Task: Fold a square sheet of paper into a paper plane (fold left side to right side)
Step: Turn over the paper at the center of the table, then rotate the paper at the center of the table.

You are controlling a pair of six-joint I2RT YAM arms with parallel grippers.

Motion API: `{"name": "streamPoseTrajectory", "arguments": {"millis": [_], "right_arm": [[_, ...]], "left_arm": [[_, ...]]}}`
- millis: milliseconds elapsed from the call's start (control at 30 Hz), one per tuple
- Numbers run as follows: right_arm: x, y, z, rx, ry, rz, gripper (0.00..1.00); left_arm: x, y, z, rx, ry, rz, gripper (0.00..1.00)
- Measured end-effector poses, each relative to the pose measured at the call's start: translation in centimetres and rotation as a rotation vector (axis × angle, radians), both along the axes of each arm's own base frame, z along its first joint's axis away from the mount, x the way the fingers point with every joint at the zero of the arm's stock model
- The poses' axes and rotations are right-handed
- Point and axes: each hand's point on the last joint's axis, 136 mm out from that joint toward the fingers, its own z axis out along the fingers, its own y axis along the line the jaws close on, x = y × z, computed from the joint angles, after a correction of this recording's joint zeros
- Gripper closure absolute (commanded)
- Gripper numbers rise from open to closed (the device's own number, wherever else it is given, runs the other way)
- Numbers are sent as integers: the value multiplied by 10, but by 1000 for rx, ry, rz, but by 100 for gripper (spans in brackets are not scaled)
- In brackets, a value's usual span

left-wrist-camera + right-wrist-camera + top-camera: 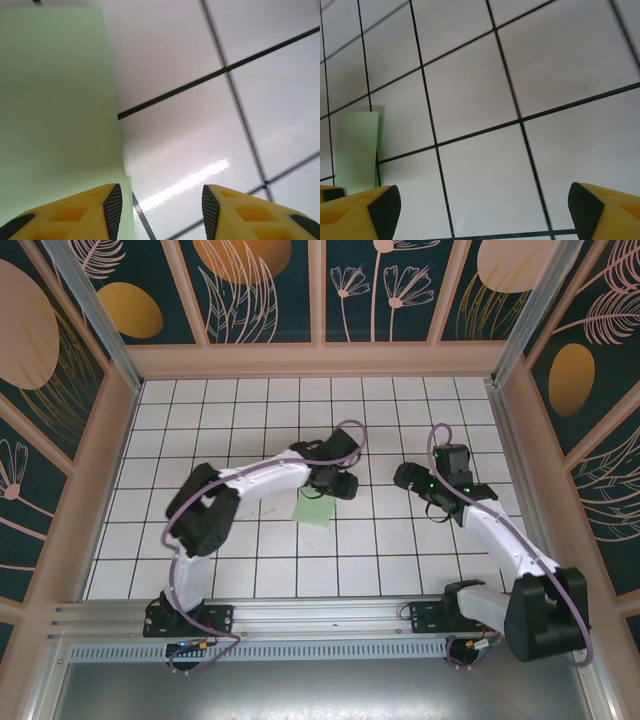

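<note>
Pale green paper [313,510], small, flat

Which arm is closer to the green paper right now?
Left. The left gripper hovers at the edge of the paper, jaws apart; the right gripper hangs well apart, off to its right.

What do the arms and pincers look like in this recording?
Both arms, left arm and right arm, have white links, bulky black joints and a lilac cable looped alongside. The left pincer and right pincer have yellow fingers tipped with ribbed black pads.
</note>
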Motion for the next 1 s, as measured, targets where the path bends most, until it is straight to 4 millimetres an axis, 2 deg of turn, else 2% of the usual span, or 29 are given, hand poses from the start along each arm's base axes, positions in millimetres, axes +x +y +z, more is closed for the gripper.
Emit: {"name": "streamPoseTrajectory", "arguments": {"millis": [67, 133, 233, 333, 433, 567, 767, 867, 1000], "right_arm": [[3, 10, -13, 18, 45, 19, 7], [7, 24, -26, 23, 96, 47, 4], [18, 55, -37, 13, 140, 109, 2], [35, 92, -38, 12, 140, 172, 1], [52, 125, -39, 11, 129, 220, 1], [66, 152, -47, 7, 133, 243, 1], [80, 178, -65, 1, 154, 266, 1], [84, 190, -68, -8, 155, 281, 2], [88, 211, -62, 23, 140, 325, 7]], "left_arm": [[7, 16, 25, -100, -35, 34, 43], [15, 39, 46, -180, -76, 86, 38], [25, 81, 67, -280, -153, 193, 34], [22, 118, 65, -335, -195, 289, 27], [11, 144, 53, -355, -203, 375, 21], [1, 166, 50, -376, -229, 457, 17], [-1, 182, 72, -404, -317, 520, 14], [-1, 190, 79, -402, -353, 547, 13], [-3, 199, 83, -389, -386, 576, 12]]}}
